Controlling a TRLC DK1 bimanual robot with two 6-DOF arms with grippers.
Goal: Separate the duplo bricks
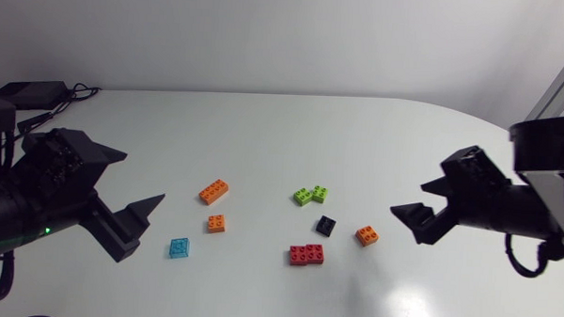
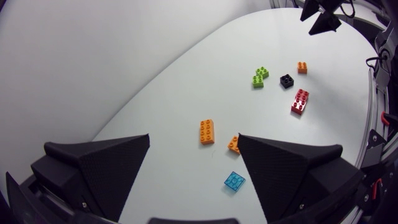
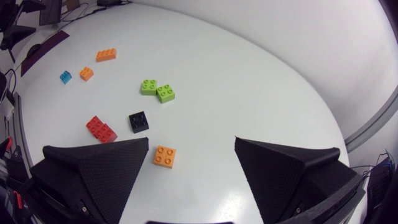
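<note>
Stage: approach, no brick grasped. Released at frame edges: left claw [image 1: 145, 177], right claw [image 1: 407, 201]. Joined green bricks [image 1: 310, 194] at centre frame. Next, probably: right claw down to the right small orange brick.

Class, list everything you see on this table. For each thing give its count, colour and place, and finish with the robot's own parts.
table: one, white, under everything
long orange brick: one, orange, left of the middle
left small orange brick: one, orange, just in front of the long one
right small orange brick: one, orange, right end of the group
blue brick: one, light blue, closest to the left gripper
green bricks: two, green, touching, in the middle
black brick: one, black, between the green and the red
red block: red, front of the group; one piece or two joined, cannot tell
left gripper: one, black, open, empty
right gripper: one, black, open, empty
</note>
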